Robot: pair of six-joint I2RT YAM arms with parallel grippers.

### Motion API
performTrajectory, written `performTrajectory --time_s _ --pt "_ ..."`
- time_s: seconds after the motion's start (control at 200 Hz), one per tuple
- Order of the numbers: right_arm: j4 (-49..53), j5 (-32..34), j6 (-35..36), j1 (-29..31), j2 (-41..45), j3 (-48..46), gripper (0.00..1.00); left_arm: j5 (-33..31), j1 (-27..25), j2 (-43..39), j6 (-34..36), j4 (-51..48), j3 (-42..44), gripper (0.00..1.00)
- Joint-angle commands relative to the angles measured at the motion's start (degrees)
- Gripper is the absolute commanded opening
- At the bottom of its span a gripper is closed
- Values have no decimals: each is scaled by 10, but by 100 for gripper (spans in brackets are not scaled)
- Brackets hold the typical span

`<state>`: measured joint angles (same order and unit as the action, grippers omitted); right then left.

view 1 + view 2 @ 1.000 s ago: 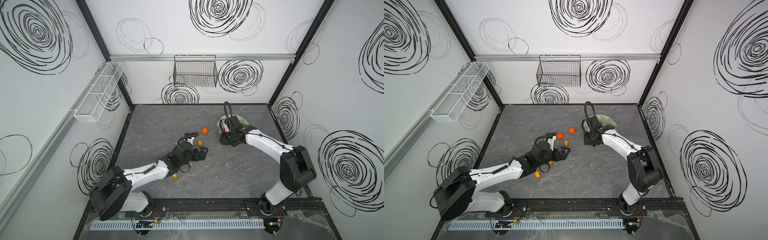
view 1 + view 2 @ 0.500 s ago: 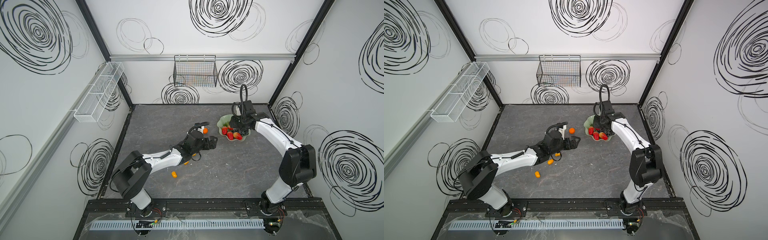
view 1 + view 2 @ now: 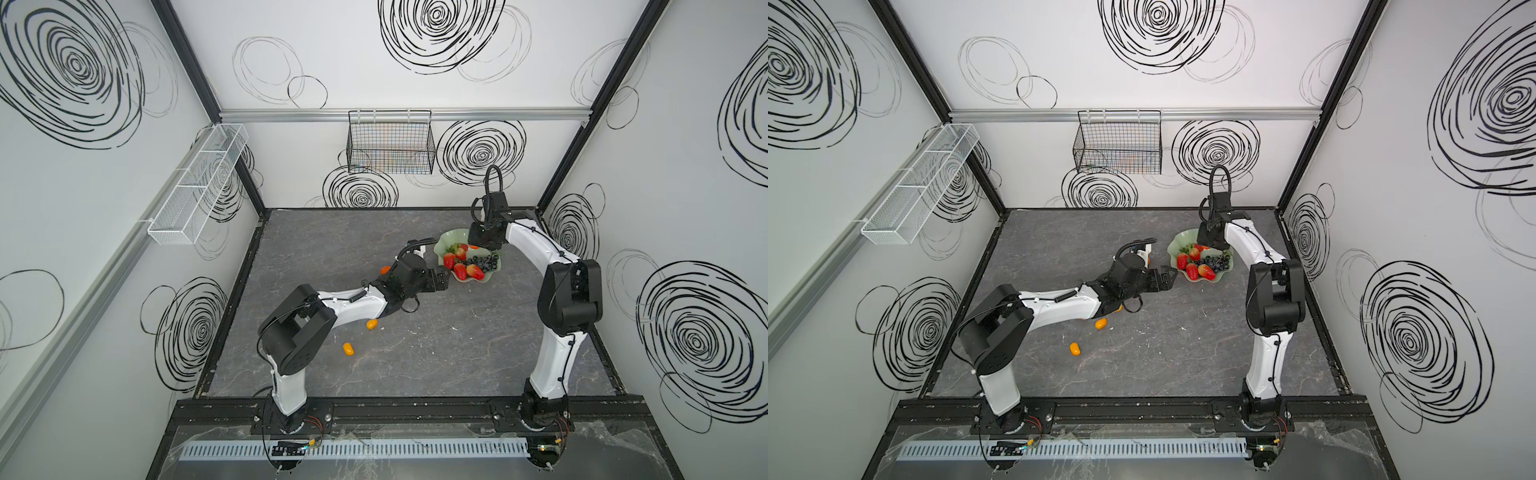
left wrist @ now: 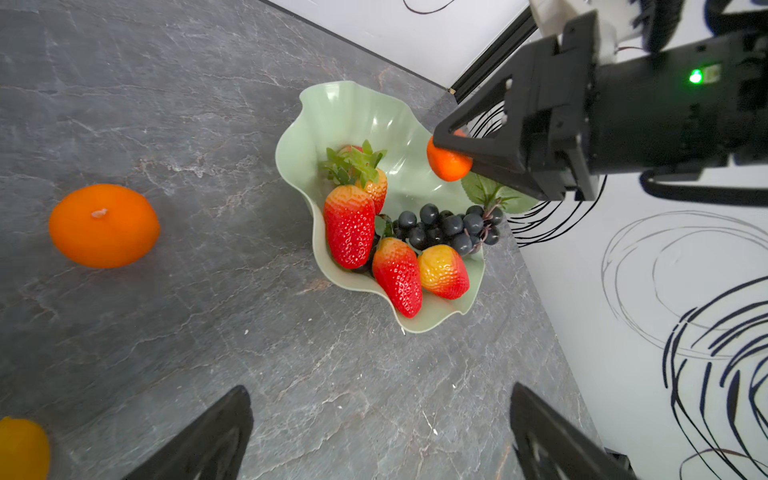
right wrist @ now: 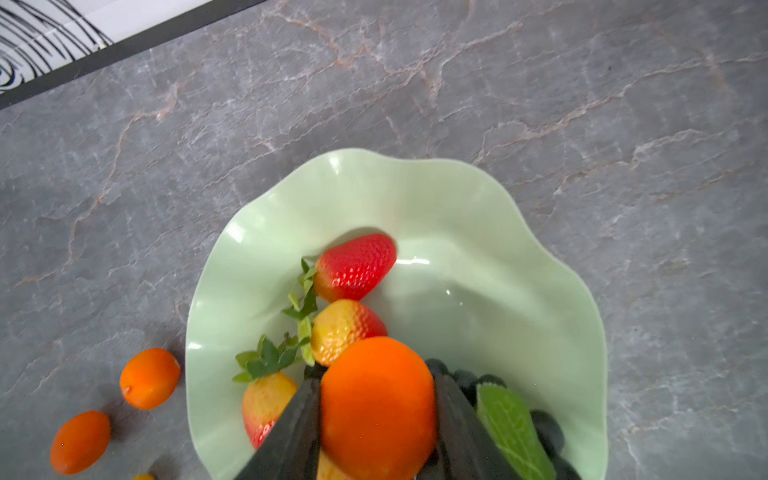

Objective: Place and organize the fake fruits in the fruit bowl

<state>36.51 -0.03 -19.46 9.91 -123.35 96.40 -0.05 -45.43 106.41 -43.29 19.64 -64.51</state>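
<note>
Possibly a spill: right tool clenched a tangerine over the bowl, centre-right in both top views.
Dropped high, it could have bounced out; left tool, released, hung just beside the bowl.

No legible text, label, brand or number anywhere

Your left gripper stands open just beside the bowl of strawberries; kumquats lie on the table.

Both top views high, looking down, wrist views close, sharing fruit bowl
</note>
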Motion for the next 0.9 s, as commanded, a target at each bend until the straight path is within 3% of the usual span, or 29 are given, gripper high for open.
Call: performTrajectory --time_s 0.0,0.44,0.896 --pt "15 17 -4 -8 -33 40 44 -12 -5 19 6 7 -31 99" --pt "26 14 0 -30 -86 80 50 -8 -20 62 18 -18 -87 99" --pt "30 0 1 -31 -54 75 55 -16 -24 30 22 -29 -65 99"
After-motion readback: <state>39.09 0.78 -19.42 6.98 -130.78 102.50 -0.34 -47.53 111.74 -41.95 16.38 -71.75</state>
